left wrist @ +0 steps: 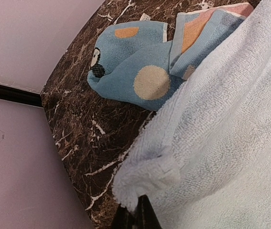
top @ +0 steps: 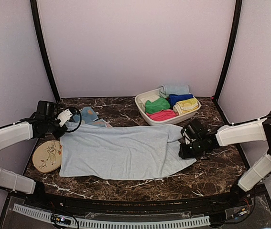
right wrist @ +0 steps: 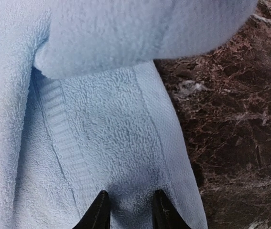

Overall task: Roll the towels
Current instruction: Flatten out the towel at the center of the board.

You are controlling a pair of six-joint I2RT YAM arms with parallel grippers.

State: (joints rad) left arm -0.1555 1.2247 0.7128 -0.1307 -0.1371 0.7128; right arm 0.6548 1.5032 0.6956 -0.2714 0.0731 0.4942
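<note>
Between the two arms' jaws, the pale blue towel (top: 121,152) lies spread out.

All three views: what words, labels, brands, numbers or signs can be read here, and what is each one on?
No readable text in any view.
Plate: a drawn twig only, no lettering.
Spotted towel: round spots and a picture, no letters.
Pale blue towel: plain woven band, no tag showing.
Small unit on the near rail: any marking is too small to read.
</note>
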